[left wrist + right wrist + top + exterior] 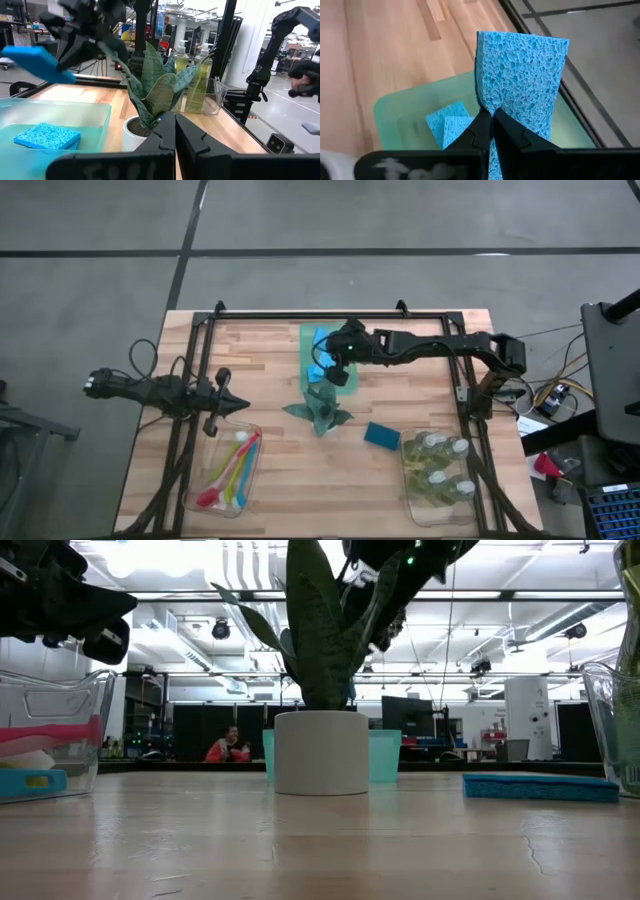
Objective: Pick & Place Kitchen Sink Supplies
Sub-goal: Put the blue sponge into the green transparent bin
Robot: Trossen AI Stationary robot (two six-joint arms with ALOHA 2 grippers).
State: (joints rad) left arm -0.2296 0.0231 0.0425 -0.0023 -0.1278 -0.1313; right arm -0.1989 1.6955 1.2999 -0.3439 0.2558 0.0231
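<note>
My right gripper [492, 117] is shut on a blue sponge [520, 70] and hangs above the translucent green tray [312, 337] at the table's far middle. The left wrist view shows this sponge [37, 62] in the air over the tray [95, 112]. Two more blue sponges [449, 127] lie flat in the tray. Another sponge [382, 435] lies flat on the table right of the plant [320, 408]. Soap bottles [440, 465] stand in the right bin, and coloured brushes [232, 465] lie in the left bin. My left gripper [237, 405] waits shut at the table's left. My right gripper pinches the sponge between its two fingers at the sponge's near end [512, 107]. The rest of the sponge sticks out past the fingertips. The sponge is lifted clear above the green tray and sits tilted in the hold.
The spiky plant in its white pot [320, 752] stands mid-table, just near of the tray and below my right arm. Clear bins sit at the near left [205, 480] and near right [410, 485]. Black frame rails [330, 315] run along the table's edges.
</note>
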